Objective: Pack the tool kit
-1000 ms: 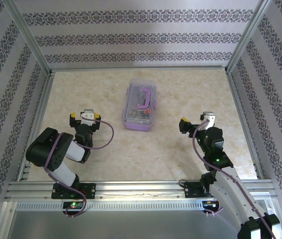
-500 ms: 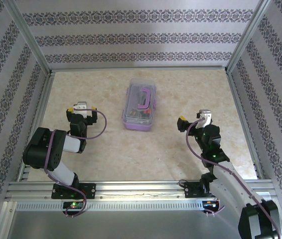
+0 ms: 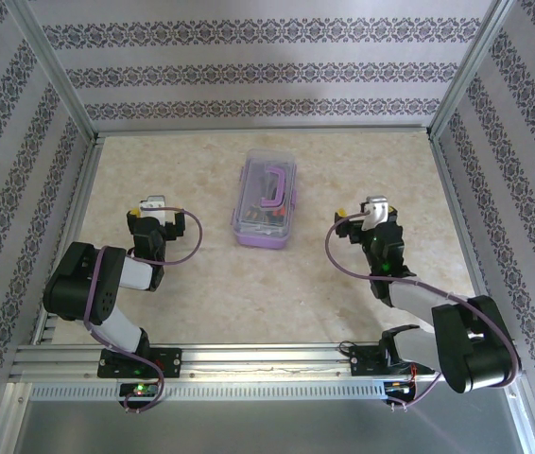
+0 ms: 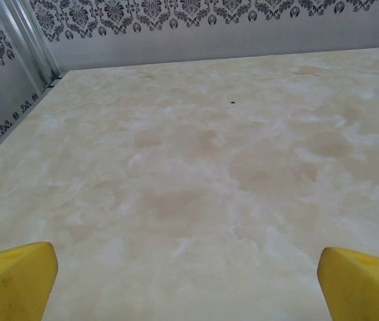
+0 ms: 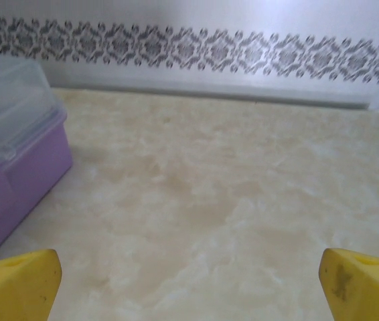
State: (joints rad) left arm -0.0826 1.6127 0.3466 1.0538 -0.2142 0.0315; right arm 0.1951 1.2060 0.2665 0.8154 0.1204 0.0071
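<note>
Tool kit (image 3: 265,201), clear lid (image 3: 252,196) shut, purple handle (image 3: 272,186), marbled table (image 3: 343,165)

Top external view: a fixed camera sits high above and behind the left arm (image 3: 97,288) and right arm (image 3: 438,326). It looks steeply down and forward across the whole tabletop (image 3: 249,293) to the patterned back wall (image 3: 267,71).

Left wrist view: the camera is low and close over the tabletop. It faces forward at a shallow angle toward the far left corner post (image 4: 22,40), with the left fingertips (image 4: 12,277) at the lower corners.

Right wrist view: equally low, facing apparently the same back wall, with the right fingertips (image 5: 15,284) at the lower corners. The purple box (image 5: 15,167) at its left edge also lies mid-frame in the top view. All three views share the marbled tabletop.
</note>
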